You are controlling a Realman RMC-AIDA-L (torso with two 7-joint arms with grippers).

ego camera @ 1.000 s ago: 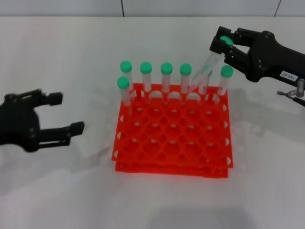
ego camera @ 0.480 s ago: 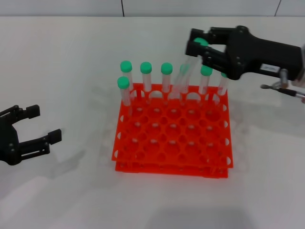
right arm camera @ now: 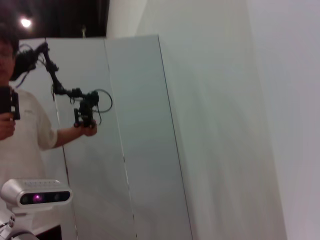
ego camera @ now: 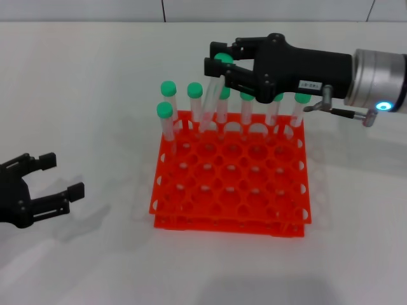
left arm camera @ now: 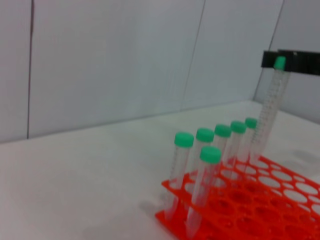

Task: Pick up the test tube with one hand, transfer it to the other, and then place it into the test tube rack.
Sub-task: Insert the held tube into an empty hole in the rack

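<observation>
My right gripper (ego camera: 220,63), black with a small white label, is shut on the green cap end of the test tube (ego camera: 213,95). It holds the tube tilted above the back row of the orange-red test tube rack (ego camera: 229,223). The tube's lower end hangs just over the rack top, between the standing tubes. Several other green-capped tubes (ego camera: 168,89) stand along the back row and back-left corner. My left gripper (ego camera: 62,175) is open and empty, low at the left, well away from the rack. In the left wrist view the held tube (left arm camera: 267,115) hangs over the rack (left arm camera: 260,210).
White tabletop all around the rack. Most rack holes in the middle and front rows hold nothing. The right wrist view shows a wall, a person standing far off and a white camera device in the near lower left.
My right gripper has carried the tube leftward along the back row, from the right corner to left of centre. My left gripper has drawn back to the lower left.
</observation>
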